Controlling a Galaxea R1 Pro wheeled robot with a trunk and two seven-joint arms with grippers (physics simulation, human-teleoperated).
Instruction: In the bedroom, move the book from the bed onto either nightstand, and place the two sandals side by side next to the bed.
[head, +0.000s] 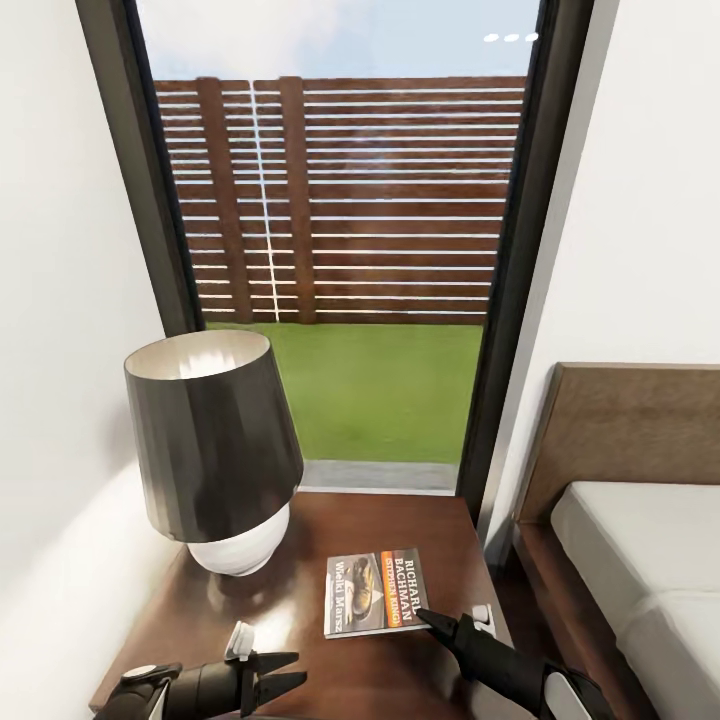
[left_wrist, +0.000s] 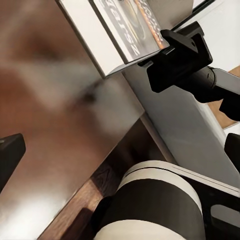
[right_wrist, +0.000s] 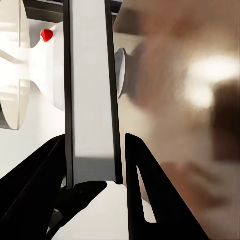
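A low dark-brown wooden nightstand (head: 330, 590) has a glossy, polished top that mirrors soft light. Just above it beside the lamp, the right gripper holds a thick book (head: 374, 590) — smooth printed cover, slightly shiny. The lamp has a dark matt shade (head: 210, 440) and a smooth white glazed-looking base (head: 238, 552). Right of the nightstand, a bed frame of matt brown wood (head: 620, 430) carries a plain light-grey cloth mattress (head: 640, 560). Both black grippers (head: 262, 676) (head: 428, 618) look like matt plastic.

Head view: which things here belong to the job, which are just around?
Job:
- book, held in the right gripper just above the nightstand
- right gripper, at the book's edge
- bed, at the right

Around:
- lamp, on the nightstand
- window, fence and grass outside
- left gripper, nothing in it
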